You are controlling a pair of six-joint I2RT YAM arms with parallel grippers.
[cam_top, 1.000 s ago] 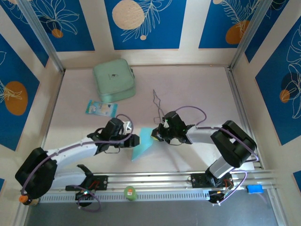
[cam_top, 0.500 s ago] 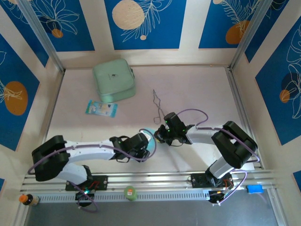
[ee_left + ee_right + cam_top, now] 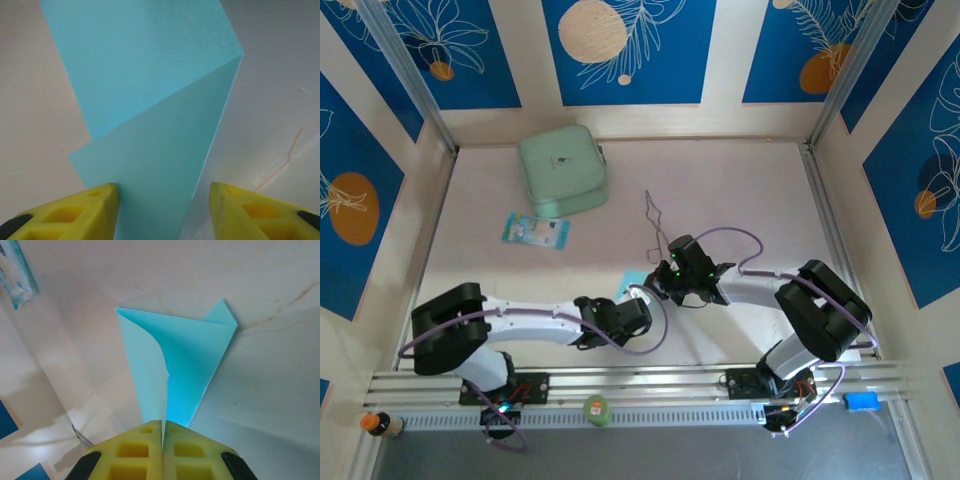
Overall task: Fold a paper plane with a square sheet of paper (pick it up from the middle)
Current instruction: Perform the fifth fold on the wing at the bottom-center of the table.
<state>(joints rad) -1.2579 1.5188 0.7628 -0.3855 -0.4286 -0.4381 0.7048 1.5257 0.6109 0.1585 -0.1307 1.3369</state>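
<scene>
One cyan paper sheet, creased along diagonals into a pointed wedge, sits at the near-middle of the pale table, between two robot grippers. The right gripper is clamped on the wedge's narrow end. Its yellow fingers are pressed together with the paper's edge pinched between them. One flap curls up loose beside the grip, and a small corner pokes out past the far fold.

The left gripper faces the sheet from the opposite side with its jaws parted, holding nothing. The folded paper runs into the gap between them. One yellow fingertip sits right at the sheet's edge, while the other stands clear of it over bare table.

From overhead, both arms reach inward and low from their bases at the near rail, their wrists nearly meeting over the paper. Thin metal tongs lie just beyond the right gripper. A small blue-and-white printed packet lies well off to the left, and a mint-green rounded case sits beyond it near the far wall. Blue panels with white leaf drawings line the walls around the table.
</scene>
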